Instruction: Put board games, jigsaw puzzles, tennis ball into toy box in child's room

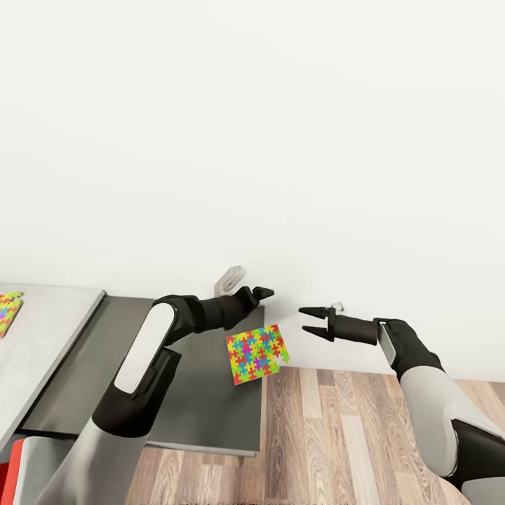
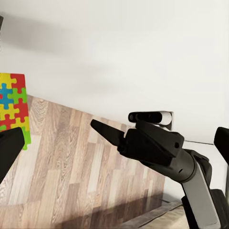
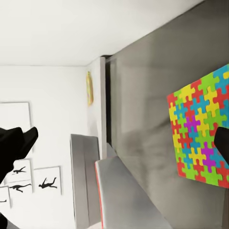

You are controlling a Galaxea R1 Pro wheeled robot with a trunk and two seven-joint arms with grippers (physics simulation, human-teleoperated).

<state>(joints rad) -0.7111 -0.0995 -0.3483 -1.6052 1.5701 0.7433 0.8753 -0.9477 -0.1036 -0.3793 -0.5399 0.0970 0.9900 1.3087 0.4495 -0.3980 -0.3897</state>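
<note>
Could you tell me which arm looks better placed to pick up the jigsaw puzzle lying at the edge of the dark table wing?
Probably the left. The left pincer hovers just above the jigsaw puzzle over the table, while the right pincer, jaws open, sits off the table's edge above the floor.

The robot is showing two arms built from matte black joints and glossy pale grey shells. The left arm is wearing a long rounded white panel along its upper section, with black housings bulging at each end. The right arm is carrying a similar light grey cover, black at the elbow and wrist. Each arm is ending in a black pincer with two slim pointed fingers: the left pincer and the right pincer. A small pale bracket is sitting on the right wrist.
</note>
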